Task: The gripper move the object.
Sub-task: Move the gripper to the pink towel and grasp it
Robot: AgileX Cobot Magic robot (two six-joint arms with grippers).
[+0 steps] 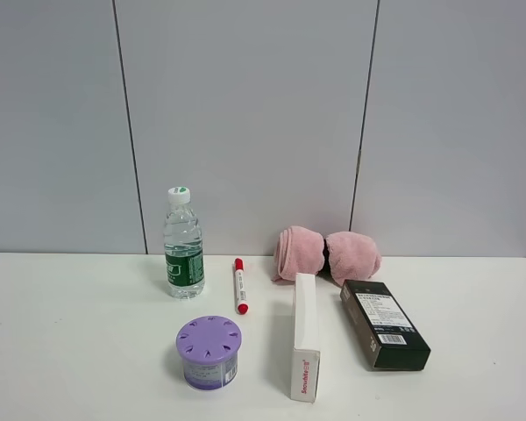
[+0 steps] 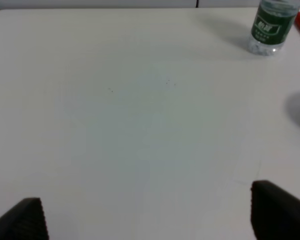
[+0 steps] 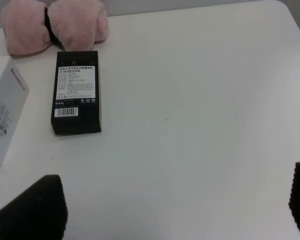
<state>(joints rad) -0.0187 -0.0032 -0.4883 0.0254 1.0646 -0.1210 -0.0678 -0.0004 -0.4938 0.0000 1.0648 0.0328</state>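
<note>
While the pink towel [image 1: 326, 255] sits untouched at the far edge of the table [image 1: 61, 351], right of middle, nothing's done yet. Left claw [image 2: 150, 220] and right claw [image 3: 165, 210] both spread wide, empty. Right looks nearer, though neither arm shows from above. Reach, grab, move all remain.
</note>
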